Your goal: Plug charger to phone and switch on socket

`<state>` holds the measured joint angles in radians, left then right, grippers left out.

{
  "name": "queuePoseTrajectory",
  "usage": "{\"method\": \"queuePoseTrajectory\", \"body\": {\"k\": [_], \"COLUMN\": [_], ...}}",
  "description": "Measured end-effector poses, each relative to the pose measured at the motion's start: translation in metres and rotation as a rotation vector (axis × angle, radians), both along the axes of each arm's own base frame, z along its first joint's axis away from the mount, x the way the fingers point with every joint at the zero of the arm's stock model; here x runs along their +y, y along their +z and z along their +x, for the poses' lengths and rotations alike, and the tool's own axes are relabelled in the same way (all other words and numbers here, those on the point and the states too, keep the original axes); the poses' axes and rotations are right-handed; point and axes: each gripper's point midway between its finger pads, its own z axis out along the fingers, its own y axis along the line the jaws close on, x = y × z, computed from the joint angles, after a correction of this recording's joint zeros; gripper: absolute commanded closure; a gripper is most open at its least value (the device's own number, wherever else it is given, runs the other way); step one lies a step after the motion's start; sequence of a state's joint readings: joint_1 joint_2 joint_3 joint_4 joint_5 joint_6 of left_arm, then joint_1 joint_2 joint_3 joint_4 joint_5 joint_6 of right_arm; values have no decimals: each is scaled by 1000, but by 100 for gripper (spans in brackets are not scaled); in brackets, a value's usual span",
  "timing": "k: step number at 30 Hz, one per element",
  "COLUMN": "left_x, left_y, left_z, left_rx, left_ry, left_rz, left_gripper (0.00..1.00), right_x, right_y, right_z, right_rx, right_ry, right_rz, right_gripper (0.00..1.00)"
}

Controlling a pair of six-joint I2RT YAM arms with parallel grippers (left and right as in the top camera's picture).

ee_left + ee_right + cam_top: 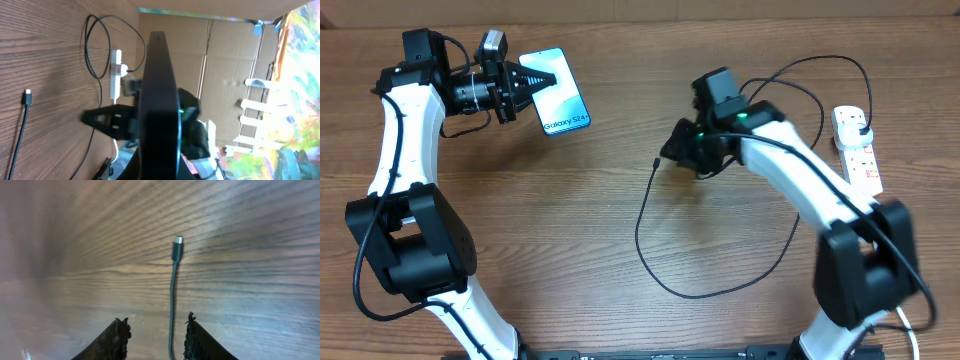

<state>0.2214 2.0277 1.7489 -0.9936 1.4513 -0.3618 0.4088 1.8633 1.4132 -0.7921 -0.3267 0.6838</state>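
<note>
On the left, the left gripper (542, 78) is clamped on the phone (568, 100) and holds it off the table (570, 230), screen up to the overhead camera, with its long axis slanting from upper left to lower right and the "Galaxy S24" end pointing toward the middle of the table. The left wrist view shows what the overhead cannot: the phone (157, 90) stands edge-on between the jaws as a dark slab, with no port visible. Moving right, the charger (638, 228) lies in a wide loop on the wood, and its connector tip (656, 163) rests flat, well apart from the phone and just beside the right gripper (678, 152), so the right arm is plainly the nearer one to it. The relation that matters is here: in the right wrist view the cable runs lengthwise up the gap between the fingers (117, 337), closer to the right-hand one, with the connector tip (177, 245) lying straight ahead of the claw. The jaws are at a moderate gap astride the cable and do not appear to pinch it yet. The likely next move is a short reach down to the cable's connector end, then a close. Far right, the socket (860, 160) lies along the table edge with the charger's white plug apparently seated in it, though its switch state is too small to read.
</note>
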Motion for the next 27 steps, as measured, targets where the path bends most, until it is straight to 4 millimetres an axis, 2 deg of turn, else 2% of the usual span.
{"method": "queuePoseTrajectory", "body": {"k": [4,6,16,22,27], "left_x": [-2,-2,-6,-7,-7], "left_y": [-4,-6,-13,-14,-14], "left_z": [-2,-3,-2,-3,-3], "left_rx": [35,43,55,58,58], "left_ry": [1,2,4,2,2], "left_rz": [10,18,61,63,63], "left_gripper": [96,96,96,96,96], "right_x": [9,12,21,32,34], "right_y": [-32,-41,-61,-74,-87], "right_z": [4,6,14,11,11], "right_rx": [48,61,68,83,100], "right_ry": [-17,-28,-57,-47,-58], "right_rz": [-10,-9,4,3,-2], "right_gripper": [62,64,66,67,67]}}
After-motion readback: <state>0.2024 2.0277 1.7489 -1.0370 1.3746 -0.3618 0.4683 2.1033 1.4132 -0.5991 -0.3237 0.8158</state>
